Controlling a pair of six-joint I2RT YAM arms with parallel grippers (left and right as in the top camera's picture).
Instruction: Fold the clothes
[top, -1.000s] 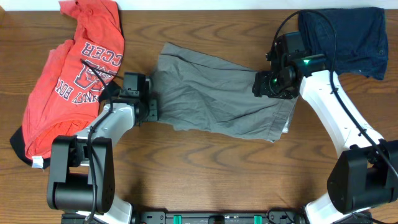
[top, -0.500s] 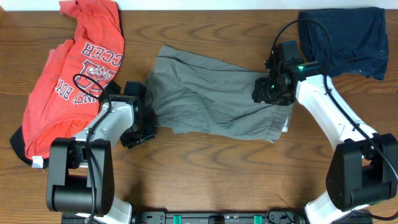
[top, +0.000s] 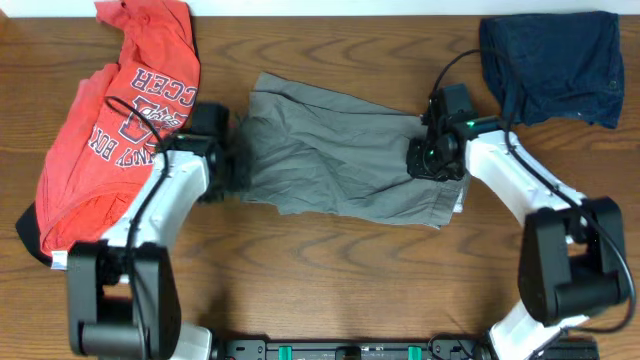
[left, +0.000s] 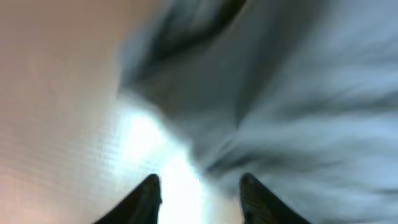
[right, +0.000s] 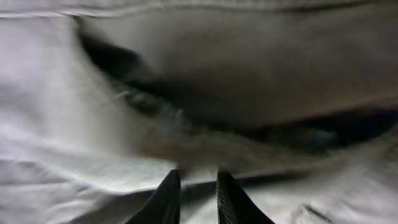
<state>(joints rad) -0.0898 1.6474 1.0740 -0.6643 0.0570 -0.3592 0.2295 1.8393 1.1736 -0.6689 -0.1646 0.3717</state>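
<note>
Grey-olive shorts (top: 330, 165) | long axis left-right, waistband right | left claw (left: 199, 185) parted | right claw (right: 198, 179) nearly closed

White-shelled left arm (top: 165, 195) and right arm (top: 520, 180), black joints, looping black cables (top: 470, 52), green wrist light (top: 467, 124), right gripper (right: 195, 180) dark, tapered.

The overhead view looks straight down on the whole table (top: 330, 270), while each wrist view points close at the shorts (top: 330, 160), shared with overhead.
</note>
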